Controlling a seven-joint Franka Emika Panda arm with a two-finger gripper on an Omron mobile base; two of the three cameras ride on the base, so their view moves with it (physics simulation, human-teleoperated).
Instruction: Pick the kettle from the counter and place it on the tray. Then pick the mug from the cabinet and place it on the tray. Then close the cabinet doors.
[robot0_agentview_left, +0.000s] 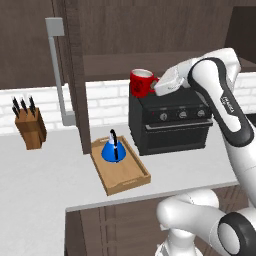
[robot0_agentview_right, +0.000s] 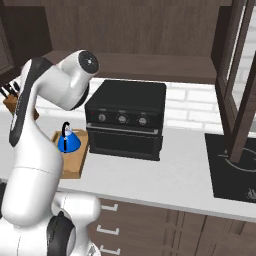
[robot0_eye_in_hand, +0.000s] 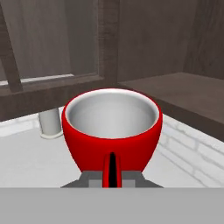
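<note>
At upper centre of your left base view, the gripper pinches the red mug by its handle; arm lettering is unreadable.

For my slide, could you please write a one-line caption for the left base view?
Gripper carries the red mug above the black oven; blue kettle already on the tray.

The arm was glossy white with rounded, bulbous links, dark grey bands at its joints, small lettering on one band, and a pale boxy hand.
</note>
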